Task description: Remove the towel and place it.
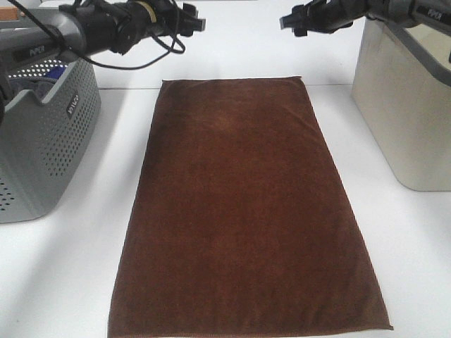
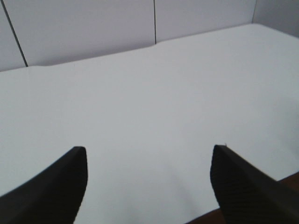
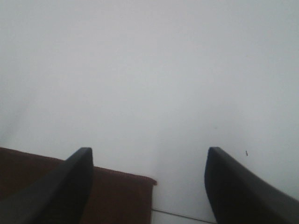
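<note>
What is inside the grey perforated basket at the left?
Over the grey basket's rim, only a bit of bluish cloth shows; the left arm and the wall hide the rest.

I work at what looks like a lab test bench set up for laundry chores: a bare white table (image 1: 70,282) against plain white wall panels (image 2: 84,28). A grey perforated basket (image 1: 42,141) sits on my left and a beige bin (image 1: 409,113) on my right.

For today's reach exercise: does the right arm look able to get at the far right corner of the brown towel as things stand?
Probably yes. The right gripper hangs open just beyond the towel, whose corner lies flat and uncovered on the table; nothing stands between them.
</note>
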Controlling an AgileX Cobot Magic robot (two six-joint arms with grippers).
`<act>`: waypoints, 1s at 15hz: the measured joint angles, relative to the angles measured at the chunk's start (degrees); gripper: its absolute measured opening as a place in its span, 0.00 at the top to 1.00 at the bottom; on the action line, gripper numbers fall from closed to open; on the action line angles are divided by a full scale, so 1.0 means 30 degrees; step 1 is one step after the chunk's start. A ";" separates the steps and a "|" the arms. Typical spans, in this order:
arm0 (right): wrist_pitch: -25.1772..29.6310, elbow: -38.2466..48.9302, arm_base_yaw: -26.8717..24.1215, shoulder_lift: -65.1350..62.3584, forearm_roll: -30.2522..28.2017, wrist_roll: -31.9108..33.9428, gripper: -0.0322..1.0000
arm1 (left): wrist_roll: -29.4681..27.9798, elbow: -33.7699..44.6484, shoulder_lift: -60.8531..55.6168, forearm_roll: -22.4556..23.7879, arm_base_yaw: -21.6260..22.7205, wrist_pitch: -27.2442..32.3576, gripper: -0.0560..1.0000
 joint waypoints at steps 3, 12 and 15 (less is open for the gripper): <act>0.2884 0.0000 0.0000 -0.1967 0.0688 0.0000 0.34 | -0.0840 0.0000 -0.1738 -0.0382 -0.0248 0.2292 0.28; 1.6081 0.0000 0.0000 -0.7143 0.2387 0.0019 0.34 | 0.0649 0.0000 -0.7735 -0.1280 -0.1642 1.7819 0.28; 1.6215 0.0000 0.0000 -0.8461 0.3132 0.0076 0.34 | 0.0993 0.0000 -0.8747 -0.1222 -0.1719 2.2899 0.28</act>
